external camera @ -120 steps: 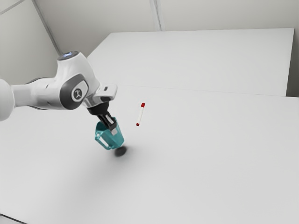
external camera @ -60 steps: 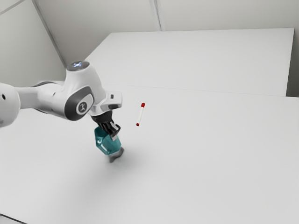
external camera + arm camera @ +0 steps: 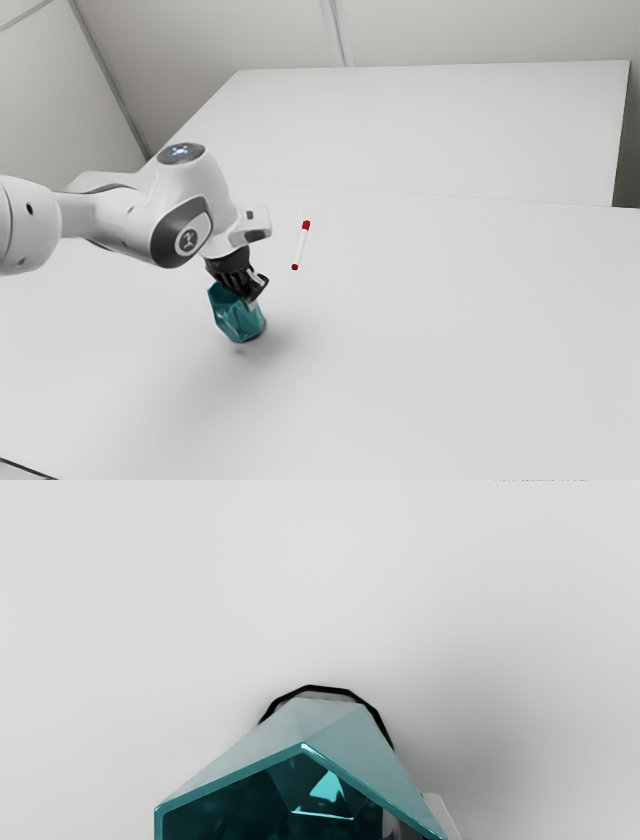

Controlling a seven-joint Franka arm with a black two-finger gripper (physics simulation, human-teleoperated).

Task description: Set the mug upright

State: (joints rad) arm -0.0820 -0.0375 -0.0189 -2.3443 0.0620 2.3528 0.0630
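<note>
The teal faceted mug (image 3: 236,318) is close to upright in the exterior view, leaning a little, with its base just at or above the table. My gripper (image 3: 254,298) reaches down to its rim from above. In the wrist view I look into the open mouth of the mug (image 3: 335,725), whose dark-edged base shows beyond the wall. The gripper (image 3: 412,819) pinches the wall there, one fingertip inside the mug and the other outside. The handle cannot be made out.
A white marker with red ends (image 3: 301,246) lies on the white table (image 3: 430,330), toward the exterior view's right from the mug. A pale panel (image 3: 420,130) stands behind the table.
The mug, held by my gripper, has turned from a strong tilt to nearly upright and come lower. My hand has moved down and slightly toward the exterior view's right. The marker has stayed put.
</note>
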